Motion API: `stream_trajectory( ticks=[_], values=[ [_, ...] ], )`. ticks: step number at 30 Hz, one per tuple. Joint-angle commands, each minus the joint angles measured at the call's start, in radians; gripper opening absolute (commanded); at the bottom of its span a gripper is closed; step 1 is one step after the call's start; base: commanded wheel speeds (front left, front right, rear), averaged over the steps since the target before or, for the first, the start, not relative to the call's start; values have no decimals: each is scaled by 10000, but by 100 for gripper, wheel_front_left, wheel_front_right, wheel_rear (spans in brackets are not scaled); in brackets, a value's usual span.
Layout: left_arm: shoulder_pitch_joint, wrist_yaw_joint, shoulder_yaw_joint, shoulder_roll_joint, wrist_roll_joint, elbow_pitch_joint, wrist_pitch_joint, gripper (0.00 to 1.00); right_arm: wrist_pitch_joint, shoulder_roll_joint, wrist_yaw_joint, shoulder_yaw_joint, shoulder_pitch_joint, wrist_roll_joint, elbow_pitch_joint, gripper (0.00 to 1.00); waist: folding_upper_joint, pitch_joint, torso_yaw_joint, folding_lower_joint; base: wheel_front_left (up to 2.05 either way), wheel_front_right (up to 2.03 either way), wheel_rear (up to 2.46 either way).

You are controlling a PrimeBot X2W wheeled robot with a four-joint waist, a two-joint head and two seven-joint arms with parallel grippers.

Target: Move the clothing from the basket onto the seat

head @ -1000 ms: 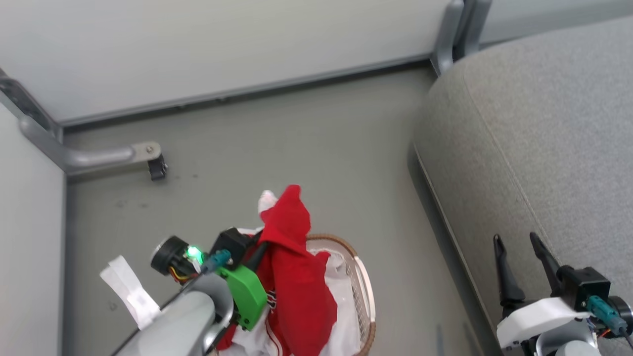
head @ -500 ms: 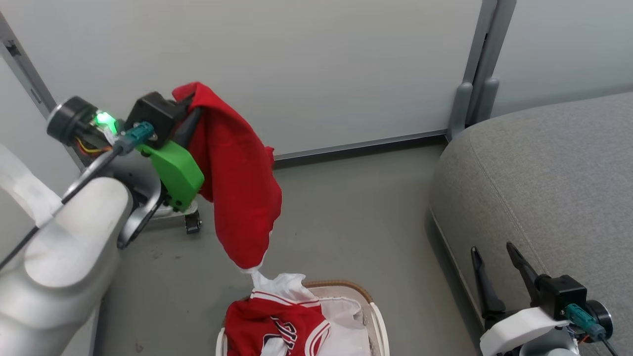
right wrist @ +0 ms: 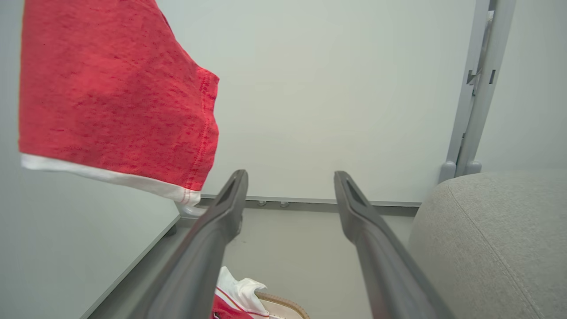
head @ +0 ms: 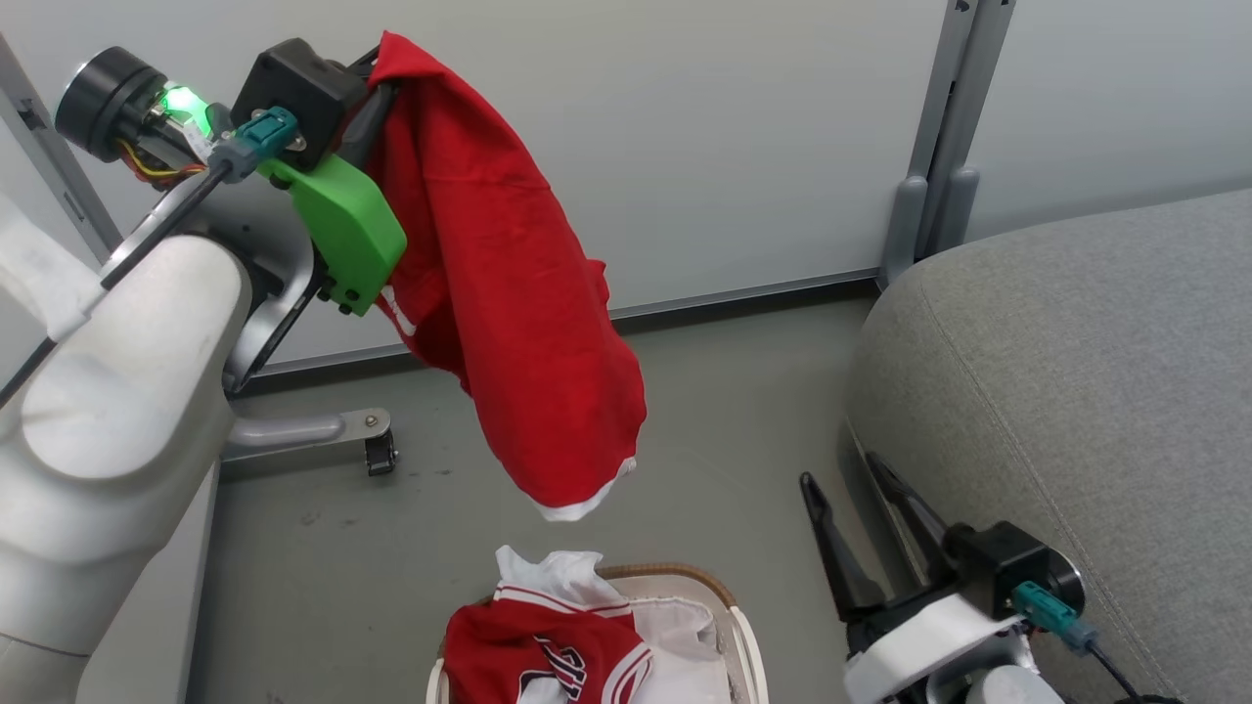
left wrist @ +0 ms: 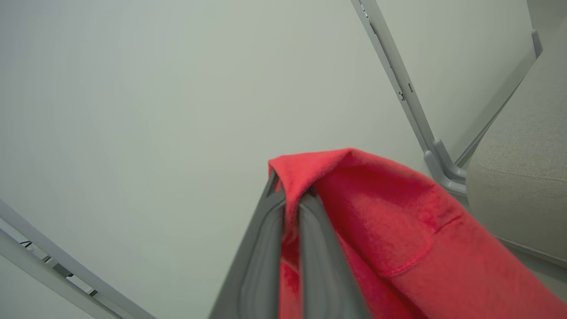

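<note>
Head cam: my L hand (head: 377, 68) is at upper left of the frame, fingers pinched tight on the top fold of a red garment (head: 509, 293). The cloth hangs from there down toward frame centre, w/ a white hem at its btm end. The hem is clear of the basket (head: 675, 569), and a strip of bare floor (head: 743, 440) shows between hem and rim. L wrist cam agrees: both fingers are pressed together w/ red fabric squeezed between them, the rest draping off to lower right.

The basket sits at btm centre of the head frame, cut off by the btm edge. Inside I see a red jersey (head: 528, 650) w/ white trim and dark lettering. White cloth (head: 680, 640) lies beside it on the right and bunches up above the jersey at the upper left of the rim.

The seat (head: 1076, 391) takes the right side of the frame, grey, w/ a stitched seam running down it.

R hand (head: 839, 471) is at lower right, just beside the seat's left edge, between seat and basket. Its fingers are spread wide. In R wrist cam I see just floor and the pale wall (head: 734, 147) through the gap. Same cam has the garment's hem at upper left and a bit of basket rim at btm centre.
</note>
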State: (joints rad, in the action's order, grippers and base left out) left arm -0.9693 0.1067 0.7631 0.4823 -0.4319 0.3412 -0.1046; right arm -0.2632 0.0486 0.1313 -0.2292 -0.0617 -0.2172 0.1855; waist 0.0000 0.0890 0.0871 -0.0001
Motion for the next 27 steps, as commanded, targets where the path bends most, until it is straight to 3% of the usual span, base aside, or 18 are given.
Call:
stream_trajectory(
  ticks=[1, 9, 17, 21, 27],
  values=[
    [-212, 38, 53, -114, -18, 79, -42, 0, -25, 34, -10, -436, -215, -181, -194, 100, 0, 45, -11, 1, 0, 0, 0],
    [-728, 98, 471, -760, -17, 390, -195, 0, -23, 30, -12, -2499, -741, 106, -17, 100, 0, 253, -106, 1, 0, 0, 0],
    [-1420, 178, 913, -1304, -150, 859, -236, 0, -25, 31, -12, -3273, -1314, 1022, 873, 100, 0, 420, -328, 1, 0, 0, 0],
    [-1668, 212, 1130, -1490, -233, 1037, -216, 0, -25, 35, -12, -3251, -1451, 1337, 995, 100, 0, 476, -437, 1, 0, 0, 0],
    [-1822, 221, 1383, -1647, -397, 1051, -164, 0, -25, 35, -12, -2419, -1412, 1982, 162, 100, 0, 537, -529, 1, 0, 0, 0]
  ],
)
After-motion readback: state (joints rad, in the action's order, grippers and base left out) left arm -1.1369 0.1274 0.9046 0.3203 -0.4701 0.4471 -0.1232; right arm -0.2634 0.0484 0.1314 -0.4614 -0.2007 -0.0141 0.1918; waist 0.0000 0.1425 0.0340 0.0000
